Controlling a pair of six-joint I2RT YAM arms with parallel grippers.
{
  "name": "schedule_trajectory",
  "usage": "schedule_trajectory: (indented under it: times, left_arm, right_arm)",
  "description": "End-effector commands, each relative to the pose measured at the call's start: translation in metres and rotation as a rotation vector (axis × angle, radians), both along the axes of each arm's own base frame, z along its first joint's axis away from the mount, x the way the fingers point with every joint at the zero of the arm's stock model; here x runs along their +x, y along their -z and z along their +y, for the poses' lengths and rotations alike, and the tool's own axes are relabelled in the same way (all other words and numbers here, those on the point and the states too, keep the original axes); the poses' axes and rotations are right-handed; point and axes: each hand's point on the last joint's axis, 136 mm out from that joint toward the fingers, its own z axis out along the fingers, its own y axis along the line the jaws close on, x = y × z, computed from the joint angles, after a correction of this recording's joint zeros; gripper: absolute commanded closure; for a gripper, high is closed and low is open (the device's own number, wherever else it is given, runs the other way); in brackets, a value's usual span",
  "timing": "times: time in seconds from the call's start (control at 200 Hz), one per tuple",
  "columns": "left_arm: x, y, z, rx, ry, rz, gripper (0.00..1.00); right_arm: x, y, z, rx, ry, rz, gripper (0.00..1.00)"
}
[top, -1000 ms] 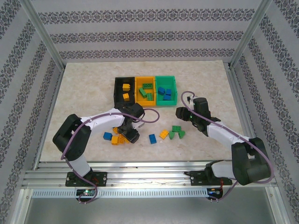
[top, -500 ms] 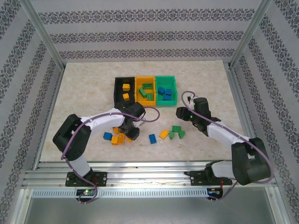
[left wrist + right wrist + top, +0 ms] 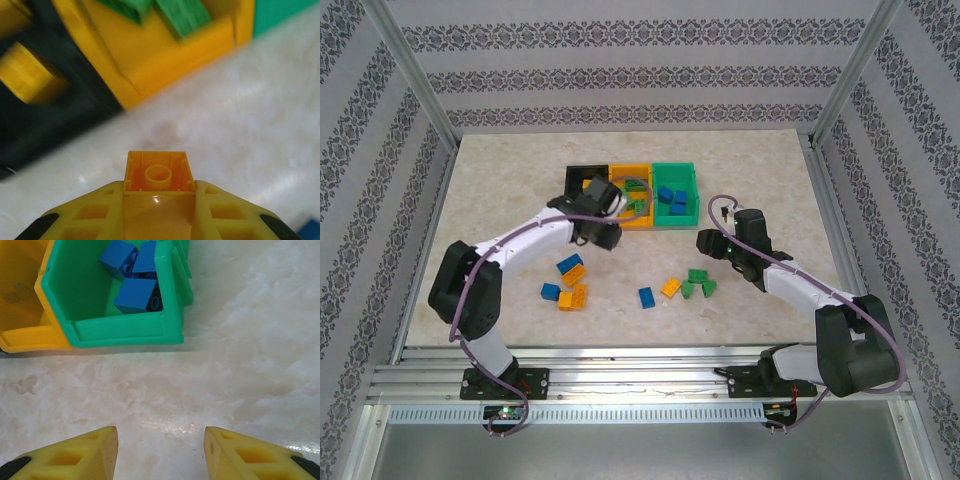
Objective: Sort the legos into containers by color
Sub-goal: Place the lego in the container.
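My left gripper (image 3: 599, 197) hovers at the near edge of the black bin (image 3: 576, 176) and is shut on a yellow-orange lego (image 3: 159, 172), hollow underside facing the camera. The black bin (image 3: 55, 125) holds two yellow bricks (image 3: 27, 75). Green bricks (image 3: 175, 15) lie in the orange bin (image 3: 624, 216), and blue bricks (image 3: 135, 280) in the green bin (image 3: 692, 190). My right gripper (image 3: 708, 243) stands open just over the table, in front of the green bin (image 3: 125, 330), nothing between its fingers (image 3: 90, 455).
Loose legos lie on the table's near half: a blue and orange pair (image 3: 570, 266), a blue one (image 3: 550, 291), two orange ones (image 3: 572, 297), another blue (image 3: 646, 297), an orange (image 3: 670, 287) and green ones (image 3: 698, 285). Metal frame posts stand at the corners.
My left gripper closed on a yellow-orange lego in the loose pile, then lifted it up and away to the front of the black and orange bins. The right arm stayed still.
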Motion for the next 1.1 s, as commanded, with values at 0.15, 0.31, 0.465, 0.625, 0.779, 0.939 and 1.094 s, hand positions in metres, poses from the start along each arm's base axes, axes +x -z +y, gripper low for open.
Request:
schedule_trajectory:
  times: [0.15, 0.31, 0.465, 0.625, 0.779, 0.939, 1.094]
  left_arm:
    - [0.088, -0.048, 0.037, -0.014, -0.141, -0.182, 0.73]
    - [0.119, -0.045, 0.054, 0.013, -0.178, -0.182, 0.66]
    - [0.125, -0.041, 0.052, 0.005, -0.178, -0.148, 0.44]
    - [0.108, -0.036, 0.043, -0.059, -0.142, -0.126, 0.41]
    - [0.081, -0.035, 0.034, -0.12, -0.089, -0.107, 0.41]
    - [0.043, -0.027, 0.021, -0.161, -0.027, -0.059, 0.41]
    - [0.009, 0.001, 0.039, -0.08, -0.075, 0.06, 0.41]
  right_arm:
    - [0.001, -0.004, -0.001, 0.018, 0.004, -0.013, 0.5]
    - [0.001, -0.004, 0.0, 0.017, 0.001, -0.012, 0.5]
    - [0.001, -0.002, -0.001, 0.014, 0.004, -0.007, 0.5]
    - [0.002, -0.003, -0.001, 0.018, 0.004, -0.009, 0.5]
    - [0.002, -0.003, 0.002, 0.03, -0.003, -0.009, 0.5]
    - [0.003, -0.002, 0.002, 0.031, -0.002, -0.006, 0.5]
    - [0.003, -0.001, 0.001, 0.032, -0.001, -0.004, 0.5]
